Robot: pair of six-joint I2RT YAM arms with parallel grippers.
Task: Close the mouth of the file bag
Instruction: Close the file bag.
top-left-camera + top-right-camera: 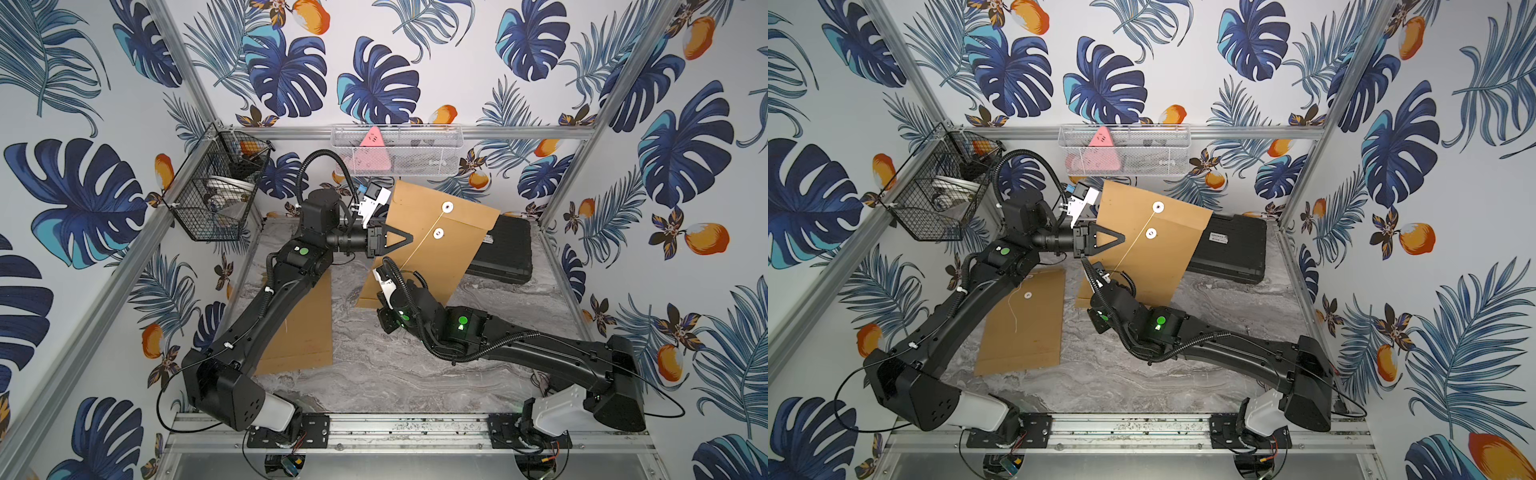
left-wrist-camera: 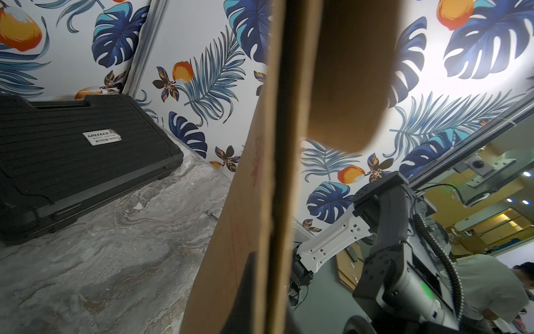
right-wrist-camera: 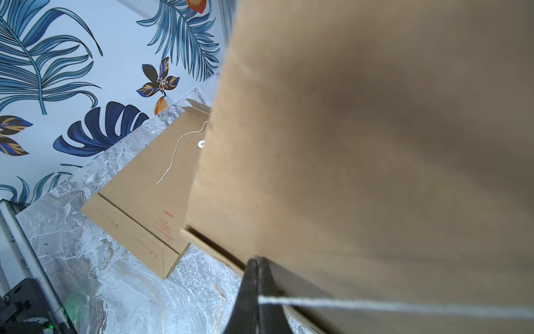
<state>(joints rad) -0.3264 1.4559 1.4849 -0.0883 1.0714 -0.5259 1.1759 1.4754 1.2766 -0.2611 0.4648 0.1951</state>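
The file bag (image 1: pixel 440 253) is a brown paper envelope, held tilted above the marble table in both top views. Two white button discs (image 1: pixel 447 207) sit on its face, one on the flap and one just below it. A thin white string (image 1: pixel 419 249) runs taut from the discs down to my right gripper (image 1: pixel 1106 275). In the right wrist view that gripper (image 3: pixel 258 274) is shut on the string (image 3: pixel 375 307), just under the bag (image 3: pixel 375 144). My left gripper (image 1: pixel 409 237) is shut on the bag's left edge; its wrist view shows the bag edge-on (image 2: pixel 271 173).
A second brown file bag (image 1: pixel 303 332) lies flat on the table (image 1: pixel 415 374) under the left arm. A black case (image 1: pixel 505 249) sits behind the held bag at the back right. A black wire basket (image 1: pixel 216 187) hangs on the left frame and a white mesh basket (image 1: pixel 397 151) on the back frame.
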